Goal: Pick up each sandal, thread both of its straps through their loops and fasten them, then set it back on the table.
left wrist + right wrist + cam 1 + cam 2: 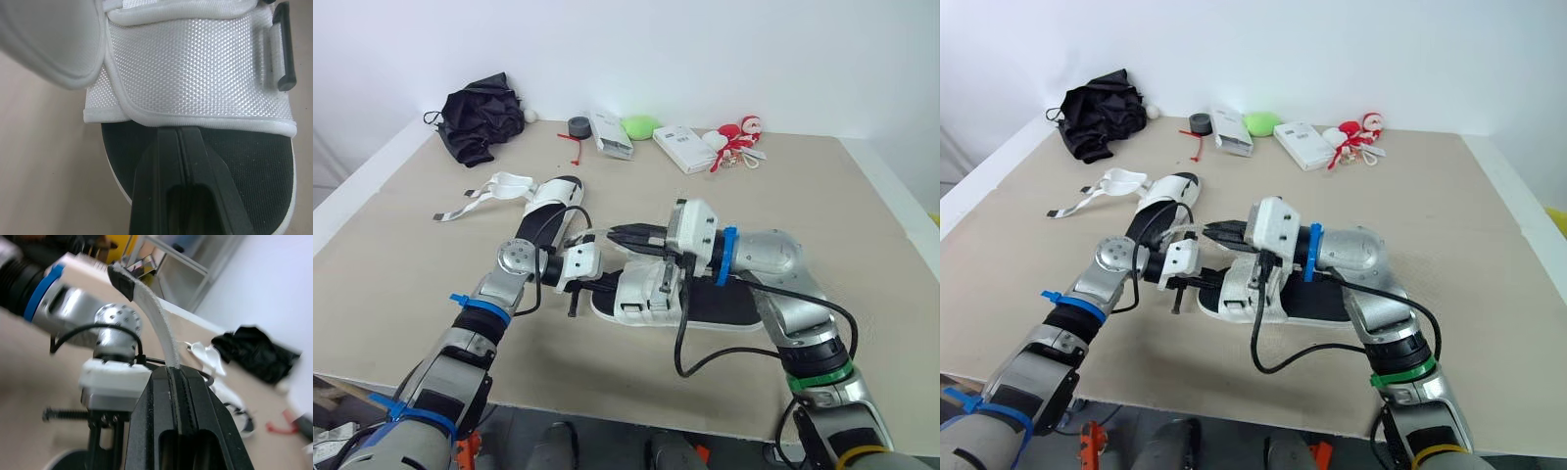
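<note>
The right pincer (615,234) was clamped tight on a white strap (159,328) of the sandal (646,296), which lay near the front edge of the desk (862,215), about midway along it; the strap ran on past the fingertips to a black tab at its end. The left pincer (178,131) had its 2 fingers pressed together with nothing I could see between them, tips right at the edge of that sandal's broad white band (195,63), over the black footbed (254,161). The 2nd sandal (548,201) lay further back toward the left edge, its straps loose on the desk.
</note>
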`<state>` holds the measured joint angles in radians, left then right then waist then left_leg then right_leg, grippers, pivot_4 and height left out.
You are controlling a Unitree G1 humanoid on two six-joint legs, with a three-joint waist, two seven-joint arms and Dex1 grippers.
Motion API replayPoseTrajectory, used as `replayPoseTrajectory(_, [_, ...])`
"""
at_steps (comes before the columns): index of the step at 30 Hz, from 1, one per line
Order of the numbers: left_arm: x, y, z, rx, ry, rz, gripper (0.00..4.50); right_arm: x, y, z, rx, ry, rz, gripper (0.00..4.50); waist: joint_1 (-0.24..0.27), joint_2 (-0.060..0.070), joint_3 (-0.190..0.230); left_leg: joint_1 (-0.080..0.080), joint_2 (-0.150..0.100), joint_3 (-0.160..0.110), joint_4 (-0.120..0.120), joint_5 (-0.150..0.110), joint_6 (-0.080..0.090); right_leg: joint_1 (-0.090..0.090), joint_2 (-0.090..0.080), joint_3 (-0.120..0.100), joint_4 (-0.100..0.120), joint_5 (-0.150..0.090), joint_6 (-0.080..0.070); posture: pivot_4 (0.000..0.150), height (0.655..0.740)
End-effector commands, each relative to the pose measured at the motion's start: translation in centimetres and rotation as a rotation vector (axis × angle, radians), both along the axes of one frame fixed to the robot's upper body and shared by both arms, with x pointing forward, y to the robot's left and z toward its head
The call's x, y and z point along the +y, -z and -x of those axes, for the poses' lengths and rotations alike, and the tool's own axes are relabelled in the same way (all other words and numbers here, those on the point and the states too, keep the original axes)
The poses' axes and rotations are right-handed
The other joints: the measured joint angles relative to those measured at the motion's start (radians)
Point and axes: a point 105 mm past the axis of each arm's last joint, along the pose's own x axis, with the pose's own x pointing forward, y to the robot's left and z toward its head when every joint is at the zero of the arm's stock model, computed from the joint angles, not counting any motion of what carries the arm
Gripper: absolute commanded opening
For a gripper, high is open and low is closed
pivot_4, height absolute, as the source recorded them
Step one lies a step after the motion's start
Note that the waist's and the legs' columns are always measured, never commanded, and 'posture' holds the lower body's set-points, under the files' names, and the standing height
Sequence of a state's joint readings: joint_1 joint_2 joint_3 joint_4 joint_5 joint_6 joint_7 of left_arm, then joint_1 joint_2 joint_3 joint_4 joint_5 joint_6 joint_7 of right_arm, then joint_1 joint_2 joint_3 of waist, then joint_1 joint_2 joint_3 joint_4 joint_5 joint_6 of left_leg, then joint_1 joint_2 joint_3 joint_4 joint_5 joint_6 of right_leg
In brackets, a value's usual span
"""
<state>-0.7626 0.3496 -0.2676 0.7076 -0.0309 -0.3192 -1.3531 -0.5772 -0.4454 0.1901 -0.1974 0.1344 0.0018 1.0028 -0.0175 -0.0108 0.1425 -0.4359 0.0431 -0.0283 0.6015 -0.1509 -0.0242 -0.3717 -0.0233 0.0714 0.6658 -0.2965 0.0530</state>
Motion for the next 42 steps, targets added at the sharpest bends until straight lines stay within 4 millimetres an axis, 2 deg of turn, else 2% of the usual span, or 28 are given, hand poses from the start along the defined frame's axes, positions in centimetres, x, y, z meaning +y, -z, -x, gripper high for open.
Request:
replayPoseTrajectory(1, [1.3,5.6,2.0,0.187,0.007,-0.175,0.00,0.3,-1.5,2.5,-0.246,-0.120,0.025,0.06,0.000,0.000,0.000,0.000,0.000,0.000,0.000,0.000,0.000,0.000,0.000,0.000,0.000,0.000,0.000,0.150,0.7322])
replayPoseTrajectory(5, [1.4,5.6,2.0,0.189,0.007,-0.177,0.00,0.2,-0.3,2.8,-0.355,-0.156,0.083,0.06,-0.003,0.000,0.000,0.000,0.000,0.000,0.000,0.000,0.000,0.000,0.000,0.000,0.000,0.000,0.000,0.150,0.7322])
replayPoseTrajectory(10, [1.4,5.5,2.0,0.189,0.012,-0.179,0.00,-0.1,2.1,2.7,-0.508,-0.202,0.198,0.06,-0.003,0.000,0.000,0.002,0.001,0.000,0.000,0.000,0.000,0.001,0.001,0.000,0.000,0.000,0.000,0.150,0.7322])
replayPoseTrajectory(11, [1.4,5.5,2.0,0.189,0.012,-0.180,0.00,-0.3,2.8,2.4,-0.491,-0.198,0.244,0.52,-0.003,0.000,0.000,0.003,0.001,0.000,0.000,0.000,0.000,0.002,0.001,0.000,0.000,0.000,0.000,0.150,0.7322])
replayPoseTrajectory(13, [1.4,5.5,2.0,0.189,0.014,-0.182,0.00,-0.7,3.8,2.2,-0.470,-0.204,0.306,0.89,-0.003,0.000,0.000,0.004,0.001,0.001,-0.001,0.000,0.000,0.002,0.001,0.001,0.000,0.000,-0.001,0.150,0.7322])
replayPoseTrajectory(16, [1.4,5.6,2.0,0.189,0.016,-0.185,0.00,-1.0,4.1,2.1,-0.445,-0.199,0.329,2.51,-0.003,-0.001,0.000,0.006,0.001,0.001,-0.001,0.000,0.000,0.004,0.001,0.001,0.000,0.000,-0.002,0.150,0.7322])
replayPoseTrajectory(17, [1.4,5.6,2.0,0.190,0.017,-0.185,0.00,-1.1,4.2,2.1,-0.431,-0.196,0.347,2.74,-0.003,-0.001,0.000,0.006,0.001,0.001,-0.001,0.000,0.000,0.004,0.001,0.001,0.000,0.000,-0.002,0.150,0.7322])
replayPoseTrajectory(18, [1.4,5.6,2.0,0.190,0.018,-0.187,0.00,-1.3,4.0,2.2,-0.399,-0.196,0.348,3.40,-0.003,-0.001,0.000,0.006,0.001,0.001,-0.001,0.000,0.000,0.005,0.001,0.001,0.000,0.000,-0.002,0.150,0.7322])
replayPoseTrajectory(21, [1.4,5.5,2.0,0.191,0.021,-0.190,0.00,-1.9,1.9,2.5,-0.275,-0.153,0.290,3.40,-0.003,-0.001,0.000,0.006,0.001,0.001,-0.001,0.000,0.000,0.005,0.001,0.001,0.000,0.000,-0.002,0.150,0.7322])
replayPoseTrajectory(24, [1.4,5.5,2.0,0.191,0.024,-0.192,0.00,-2.9,-0.6,3.1,-0.072,-0.119,0.214,3.40,-0.002,-0.001,0.000,0.006,0.002,0.001,-0.001,0.000,0.000,0.005,0.001,0.001,0.000,0.000,-0.003,0.150,0.7322])
replayPoseTrajectory(27, [1.4,5.5,2.0,0.192,0.027,-0.193,0.00,-3.8,-3.2,4.4,0.261,-0.103,0.089,3.40,-0.002,-0.001,0.000,0.006,0.002,0.001,-0.001,0.000,-0.001,0.006,0.000,0.001,0.000,0.003,-0.008,0.150,0.7322])
replayPoseTrajectory(31, [1.2,5.5,2.0,0.188,0.028,-0.189,0.00,-4.5,-4.0,7.7,0.723,-0.174,0.017,3.40,-0.002,-0.002,0.000,0.006,0.003,0.001,-0.001,-0.001,-0.001,0.006,0.000,0.000,0.000,0.002,-0.011,0.150,0.7322])
replayPoseTrajectory(34, [1.2,5.5,2.1,0.178,0.036,-0.198,0.00,-4.5,-1.4,9.2,0.987,-0.113,0.046,3.40,-0.001,-0.004,0.000,0.006,0.002,0.000,-0.001,-0.001,-0.001,0.007,-0.001,0.000,0.000,0.001,-0.012,0.150,0.7322])
replayPoseTrajectory(36, [1.5,5.7,2.2,0.161,0.047,-0.223,0.00,-4.4,1.3,9.2,1.081,0.005,0.082,3.40,-0.003,-0.006,-0.001,0.006,0.003,0.000,-0.001,-0.001,-0.001,0.007,0.000,0.000,0.000,-0.001,-0.016,0.150,0.7322])
replayPoseTrajectory(37, [1.6,5.7,2.2,0.153,0.050,-0.231,0.00,-4.3,2.9,9.4,1.158,0.055,0.110,3.40,-0.003,-0.006,-0.001,0.006,0.002,0.001,-0.001,-0.001,-0.001,0.006,0.000,0.000,0.000,-0.002,-0.013,0.150,0.7322])
replayPoseTrajectory(39, [1.6,5.7,2.2,0.147,0.052,-0.236,0.00,-4.3,4.4,9.8,1.237,0.101,0.140,3.40,-0.003,-0.006,-0.001,0.006,0.003,0.001,-0.001,-0.001,-0.001,0.006,0.000,0.001,0.000,-0.004,-0.008,0.150,0.7322])
replayPoseTrajectory(42, [1.6,5.9,2.3,0.137,0.062,-0.248,0.00,-4.0,7.4,8.8,1.385,0.251,0.134,3.40,-0.004,-0.006,-0.001,0.006,0.003,0.001,-0.001,-0.001,-0.001,0.005,0.000,0.001,0.000,-0.003,-0.008,0.150,0.7322])
